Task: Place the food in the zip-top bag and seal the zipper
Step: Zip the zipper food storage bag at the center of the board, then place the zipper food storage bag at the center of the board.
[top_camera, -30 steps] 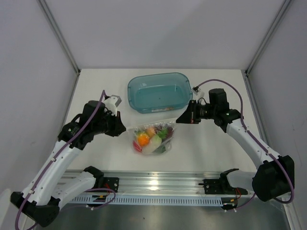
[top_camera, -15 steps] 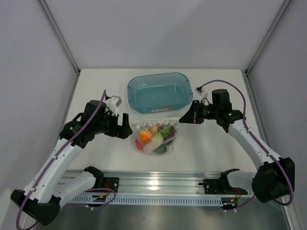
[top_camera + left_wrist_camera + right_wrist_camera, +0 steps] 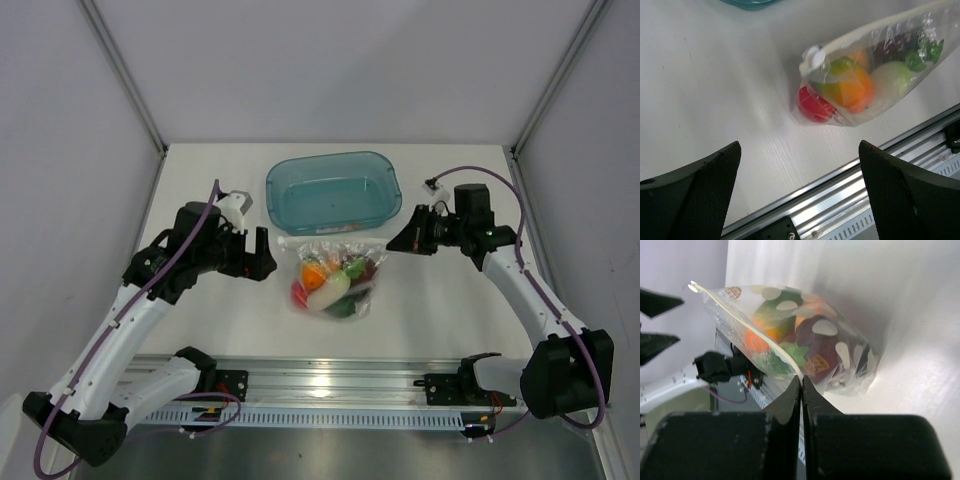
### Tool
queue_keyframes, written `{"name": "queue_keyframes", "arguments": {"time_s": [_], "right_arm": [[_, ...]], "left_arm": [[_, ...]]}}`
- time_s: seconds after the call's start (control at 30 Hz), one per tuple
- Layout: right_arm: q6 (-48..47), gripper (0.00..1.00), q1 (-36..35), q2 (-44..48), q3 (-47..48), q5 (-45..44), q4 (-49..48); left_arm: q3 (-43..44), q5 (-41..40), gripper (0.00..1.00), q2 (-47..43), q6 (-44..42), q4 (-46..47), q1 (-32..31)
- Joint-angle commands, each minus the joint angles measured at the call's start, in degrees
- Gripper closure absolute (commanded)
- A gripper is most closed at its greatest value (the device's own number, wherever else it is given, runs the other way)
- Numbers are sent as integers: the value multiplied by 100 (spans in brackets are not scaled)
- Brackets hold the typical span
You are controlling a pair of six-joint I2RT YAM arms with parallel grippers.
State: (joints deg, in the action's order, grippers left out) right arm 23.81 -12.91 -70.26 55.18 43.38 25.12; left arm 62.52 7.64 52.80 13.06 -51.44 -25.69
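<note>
The zip-top bag (image 3: 340, 262) lies mid-table with the food (image 3: 322, 285) inside it: orange, red, green, white and dark pieces. The zipper (image 3: 330, 240) runs along its far edge. My right gripper (image 3: 391, 243) is shut on the zipper's right end. In the right wrist view its fingers (image 3: 801, 383) pinch the strip (image 3: 750, 325), and the bag (image 3: 840, 355) stretches away from them. My left gripper (image 3: 266, 255) stands open just left of the bag, apart from it. In the left wrist view the bag (image 3: 875, 75) lies beyond my wide-open left gripper (image 3: 800, 192).
A teal translucent tub (image 3: 333, 190) stands behind the bag, its rim close to the zipper. An aluminium rail (image 3: 330, 385) runs along the table's near edge, also in the left wrist view as the rail (image 3: 865, 200). White walls close in both sides.
My left gripper has opened and let go of the bag's left end. The right gripper has drawn the bag a little to the right and toward the tub.
</note>
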Motion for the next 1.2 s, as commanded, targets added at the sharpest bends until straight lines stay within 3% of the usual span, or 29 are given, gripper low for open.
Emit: {"name": "queue_keyframes", "arguments": {"time_s": [0.0,0.13,0.4,0.7,1.0,1.17], "right_arm": [[-87,100,481,-5,467,-312,466],[-236,100,1140,-40,652,-601,984],[-553,100,2080,38,714,-1998,1811],[-641,100,2635,285,380,-3843,2163],[-132,100,3347,-22,-86,-4171,2172],[88,100,4032,-374,-639,-3540,1795]], "left_arm": [[129,-69,1,-15,-32,73,21],[59,-35,1,-24,-40,90,29],[-29,133,1,-32,4,91,29],[-117,36,1,3,-58,108,29],[-161,36,1,82,-128,196,29],[-276,106,1,64,-198,292,29]]}}
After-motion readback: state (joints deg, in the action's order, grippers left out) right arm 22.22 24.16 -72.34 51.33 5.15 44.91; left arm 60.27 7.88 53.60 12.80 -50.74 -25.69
